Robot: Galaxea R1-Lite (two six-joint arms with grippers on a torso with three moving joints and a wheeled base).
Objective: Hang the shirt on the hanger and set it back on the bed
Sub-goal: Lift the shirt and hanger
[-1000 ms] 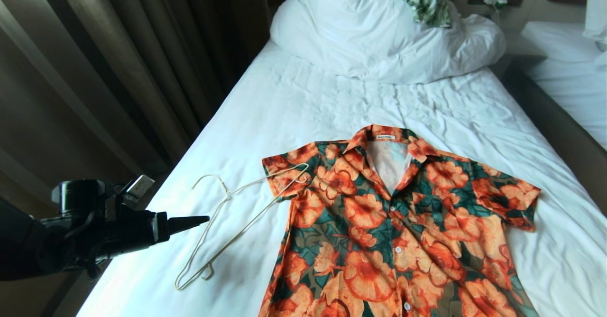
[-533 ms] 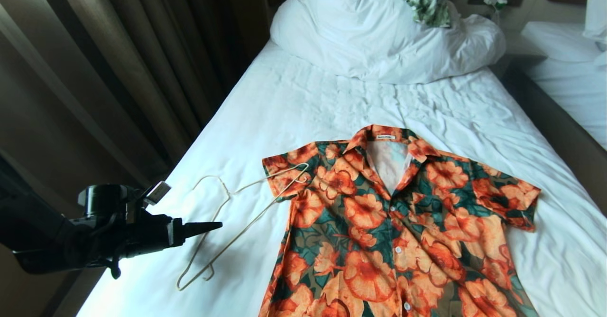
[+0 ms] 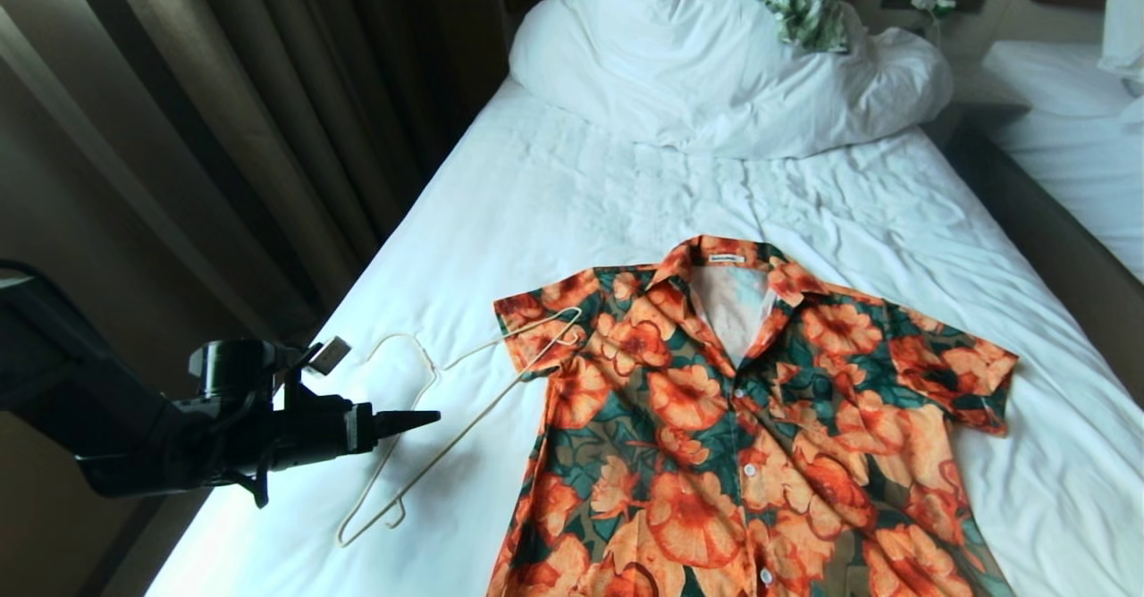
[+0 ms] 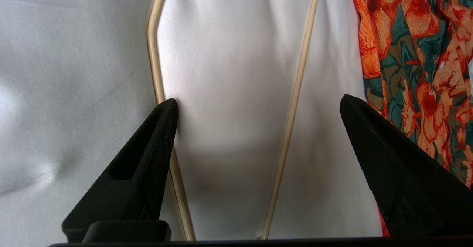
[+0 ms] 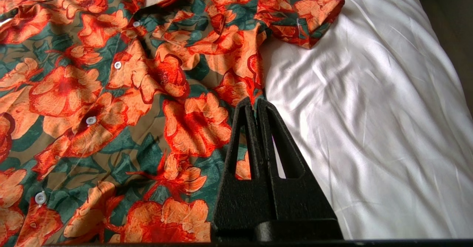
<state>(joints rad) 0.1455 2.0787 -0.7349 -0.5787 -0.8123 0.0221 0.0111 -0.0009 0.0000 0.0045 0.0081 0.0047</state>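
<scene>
While my left end effector [image 3: 427,419] reaches slanting down from the left over the bed [image 3: 572,186], the head view shows the hanger [image 3: 447,418] flat on the sheet, its far tip lying on the sleeve of the shirt [image 3: 715,418] spread to its right. At my left wrist the fingers [image 4: 162,128] are spread wide, empty, straddling the hanger's wire — a thin wire could slip the pinch, or drag the sleeve. At my right wrist, my right end effector [image 5: 255,104] is clenched, idle above the shirt.
</scene>
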